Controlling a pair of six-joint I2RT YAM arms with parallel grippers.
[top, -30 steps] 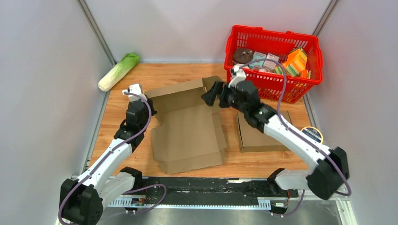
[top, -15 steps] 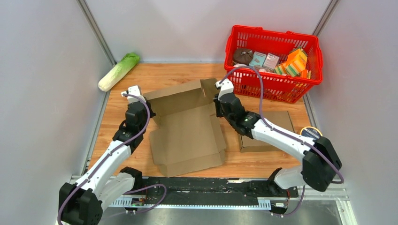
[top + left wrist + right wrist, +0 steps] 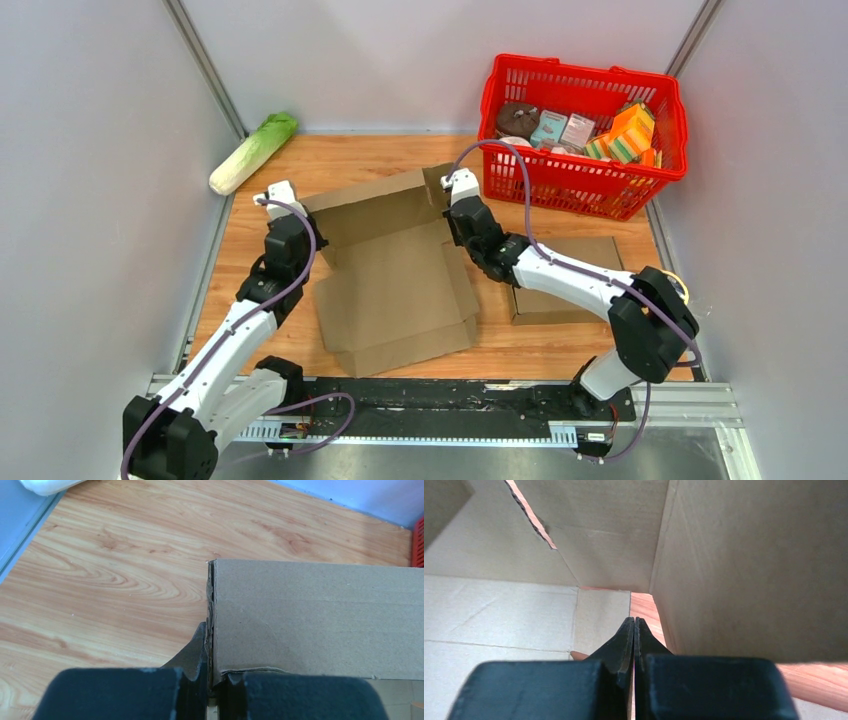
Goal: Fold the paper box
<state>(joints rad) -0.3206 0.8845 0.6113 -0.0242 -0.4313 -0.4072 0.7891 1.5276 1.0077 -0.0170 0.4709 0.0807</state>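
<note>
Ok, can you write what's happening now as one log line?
task: fold paper box | left gripper: shut on raised wall's left edge | right gripper: shut, holding nothing, beside right flap

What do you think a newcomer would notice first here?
The half-folded cardboard box mid-table stands out: the left gripper pinches its raised panel's left edge, the right gripper sits shut at the right end. A stocked red basket sits far right, a napa cabbage far left.
</note>
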